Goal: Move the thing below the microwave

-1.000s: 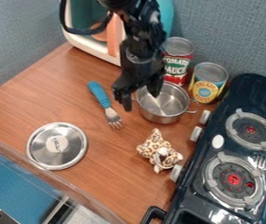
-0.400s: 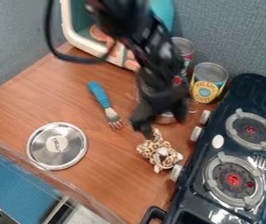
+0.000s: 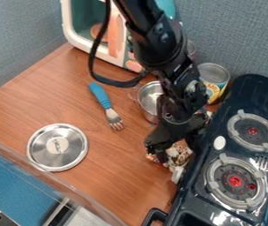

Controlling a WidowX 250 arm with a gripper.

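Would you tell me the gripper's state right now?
Gripper: open, fingers apart over the spotted plush toy; whether they touch it, I cannot tell.

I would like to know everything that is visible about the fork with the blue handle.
The fork has a thick, rounded blue handle that looks like plastic, and a shiny silver head that looks like metal, with short tines. It lies on the brown, wood-look counter, between the round lid and the metal pot. Its handle end is toward the microwave, and its tines point away from it. Apart from the counter, nothing appears to touch it.
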